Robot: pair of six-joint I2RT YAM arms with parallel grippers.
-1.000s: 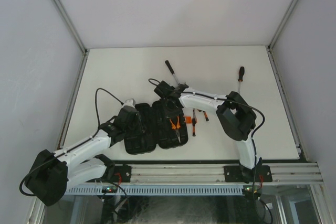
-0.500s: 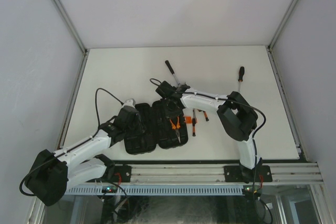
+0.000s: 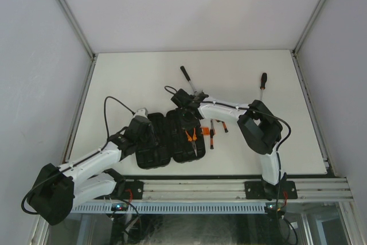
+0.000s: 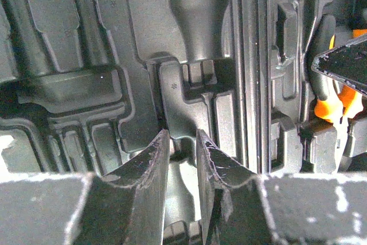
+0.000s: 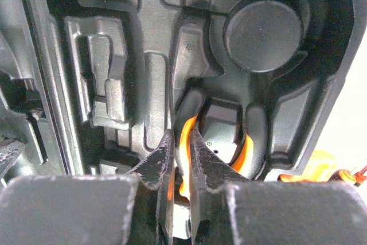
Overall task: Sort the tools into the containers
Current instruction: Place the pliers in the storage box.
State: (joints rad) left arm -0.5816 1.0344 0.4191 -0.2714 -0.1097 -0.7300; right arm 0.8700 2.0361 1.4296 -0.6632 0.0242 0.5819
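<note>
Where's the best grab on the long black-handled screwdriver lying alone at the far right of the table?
Grip the screwdriver by its black handle, the thick far end. Come straight down from above, jaws across its width: it lies flat, running roughly near-to-far, with bare table on both sides. The thin shaft would likely be harder to pinch.

- Lit brightly and evenly from above in the top view; cast only soft shadows on the white table (image 3: 132, 78).
- Looked well lit at both wrists, detail clear in the black case (image 4: 86, 55).
- Blurred in the wrists' near foreground.
</note>
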